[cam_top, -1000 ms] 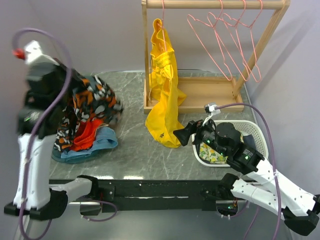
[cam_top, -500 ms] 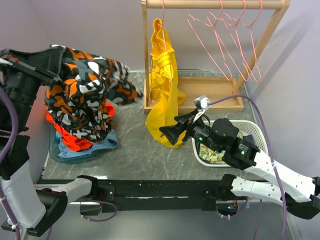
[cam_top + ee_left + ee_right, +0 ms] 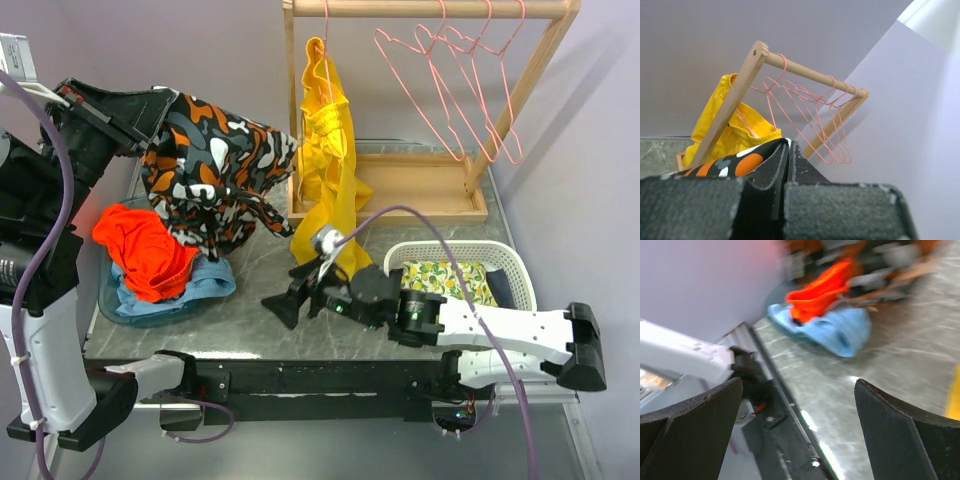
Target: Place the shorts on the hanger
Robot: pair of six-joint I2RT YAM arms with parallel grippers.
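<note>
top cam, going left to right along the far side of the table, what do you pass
left end effector → shorts hanging from it → yellow garment on the rail → empty pink hangers

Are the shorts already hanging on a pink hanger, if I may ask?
No, the shorts hang from the left claw, apart from the bare pink hangers.

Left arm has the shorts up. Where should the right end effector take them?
Probably the free upper corner of the shorts, opposite the left end effector pinching the other end. That top edge stretches nearly level with the cloth drooping beneath, so the open right end effector can rise from the right.
</note>
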